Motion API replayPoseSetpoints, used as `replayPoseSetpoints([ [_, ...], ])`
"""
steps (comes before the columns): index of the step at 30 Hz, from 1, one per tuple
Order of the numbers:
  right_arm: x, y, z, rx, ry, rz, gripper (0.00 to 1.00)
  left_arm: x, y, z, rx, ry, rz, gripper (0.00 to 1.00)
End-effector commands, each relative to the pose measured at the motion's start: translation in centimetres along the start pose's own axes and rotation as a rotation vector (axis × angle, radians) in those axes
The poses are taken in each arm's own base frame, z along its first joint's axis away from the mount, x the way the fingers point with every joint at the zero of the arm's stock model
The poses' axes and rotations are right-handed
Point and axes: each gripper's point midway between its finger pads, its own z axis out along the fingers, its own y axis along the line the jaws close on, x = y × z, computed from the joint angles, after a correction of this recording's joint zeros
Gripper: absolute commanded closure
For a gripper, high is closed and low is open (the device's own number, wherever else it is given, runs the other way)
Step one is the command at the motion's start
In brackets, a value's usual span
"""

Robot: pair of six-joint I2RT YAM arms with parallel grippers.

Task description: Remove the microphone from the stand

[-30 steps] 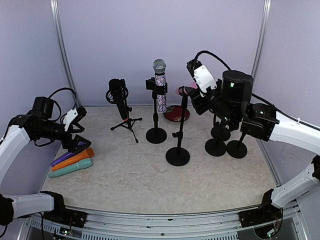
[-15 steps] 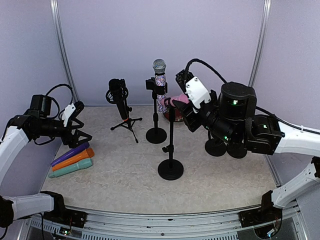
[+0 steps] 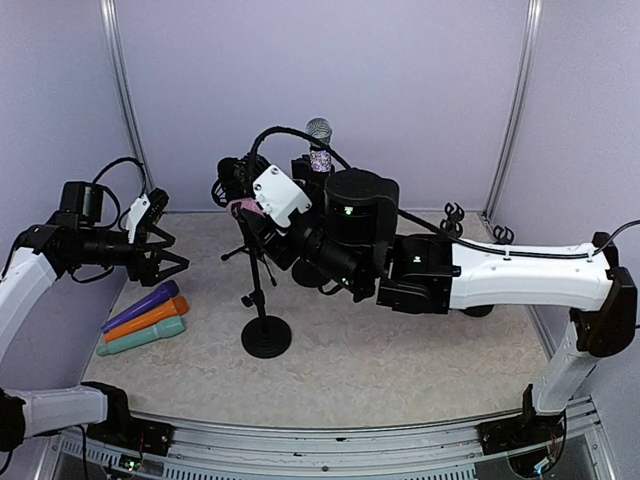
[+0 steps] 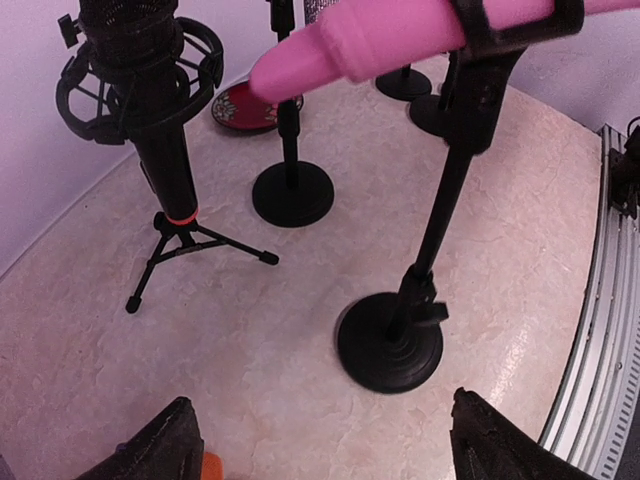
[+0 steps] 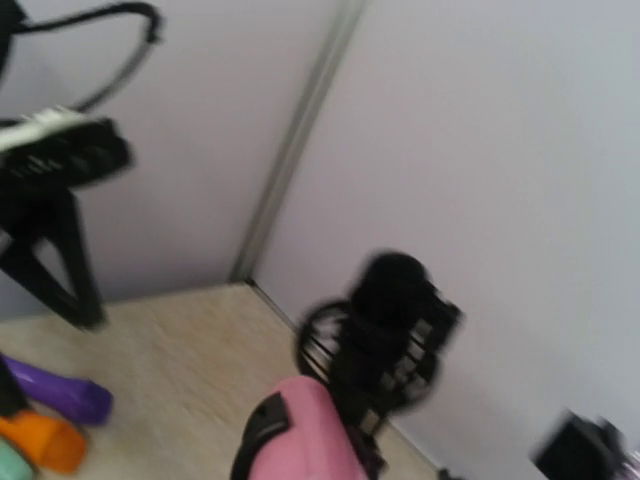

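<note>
Pale stone-patterned surface (image 3: pixel 420 350) with both arms at work. The right arm (image 3: pixel 520 275) reaches across to the left half. Its right gripper (image 3: pixel 256 212), mostly hidden under the wrist camera, appears to pinch the pink microphone (image 4: pixel 370 40) on the far side of the clip. The left arm (image 3: pixel 30 265) hangs beside it, with the left gripper (image 3: pixel 170 255) spread wide and holding nothing. The round-based stand (image 4: pixel 425 230) stands between the two. The microphone sits clipped at the stand's top, its long axis roughly level. Its free end points toward the left gripper, which faces it from slightly lower down. That gripper looks best placed to draw it out endwise.
</note>
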Motion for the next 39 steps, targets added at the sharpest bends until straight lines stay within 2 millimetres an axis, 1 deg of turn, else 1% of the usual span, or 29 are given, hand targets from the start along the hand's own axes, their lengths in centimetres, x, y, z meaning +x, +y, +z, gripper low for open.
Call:
replayPoseSetpoints([
  [1,-7.8,-1.3,0.4,0.027,-0.243,0.114,1.00,-3.1,-0.6,0.4,0.041,-0.089,0.010,0.18],
  [3,-7.3,-0.1,1.5,0.012,-0.240,0.116,1.00,-3.5,-1.1,1.3,0.064,-0.094,0.011,0.19],
  [6,-7.2,0.6,2.4,0.009,-0.244,0.122,1.00,-3.9,-1.6,2.6,0.080,-0.094,0.003,0.21],
  [9,-7.0,1.1,2.8,0.015,-0.238,0.124,1.00,-4.5,-1.2,3.2,0.080,-0.114,-0.023,0.25],
  [12,-6.8,1.4,3.0,0.024,-0.229,0.131,1.00,-5.0,-0.4,3.6,0.062,-0.124,-0.036,0.31],
  [13,-6.7,1.5,3.0,0.023,-0.228,0.137,1.00,-5.3,-1.1,4.1,0.084,-0.124,-0.027,0.34],
  [14,-6.6,1.8,3.1,0.022,-0.224,0.140,1.00,-5.3,-1.3,4.5,0.094,-0.120,-0.028,0.36],
  [20,-6.3,2.9,3.1,0.023,-0.216,0.145,1.00,-6.1,-3.0,5.1,0.174,-0.129,-0.029,0.46],
  [22,-6.4,3.1,3.0,0.023,-0.218,0.146,1.00,-6.4,-3.1,5.1,0.183,-0.135,-0.034,0.52],
  [24,-6.5,3.3,2.9,0.025,-0.219,0.147,1.00,-6.7,-2.9,5.1,0.180,-0.142,-0.037,0.60],
  [26,-6.6,3.4,2.8,0.021,-0.222,0.150,1.00,-6.8,-2.7,5.2,0.173,-0.145,-0.039,0.73],
  [28,-6.7,3.5,2.6,0.023,-0.222,0.146,1.00,-6.5,-2.4,5.5,0.156,-0.138,-0.044,0.86],
  [29,-6.7,3.5,2.5,0.027,-0.220,0.139,1.00,-6.4,-2.2,5.6,0.146,-0.135,-0.040,0.91],
  [32,-7.0,3.4,1.8,0.039,-0.223,0.122,1.00,-5.9,-1.7,5.9,0.115,-0.127,-0.033,1.00],
  [35,-7.4,2.8,0.6,0.053,-0.230,0.115,1.00,-5.4,-1.3,6.2,0.088,-0.120,-0.034,1.00],
  [36,-7.9,2.4,-0.2,0.059,-0.240,0.118,1.00,-5.3,-1.1,6.3,0.079,-0.119,-0.035,1.00],
  [37,-7.8,2.4,-0.6,0.063,-0.240,0.113,1.00,-5.2,-0.9,6.4,0.068,-0.118,-0.033,1.00],
  [39,-8.8,1.5,-2.2,0.077,-0.259,0.119,1.00,-4.9,-0.5,6.6,0.048,-0.112,-0.033,1.00],
])
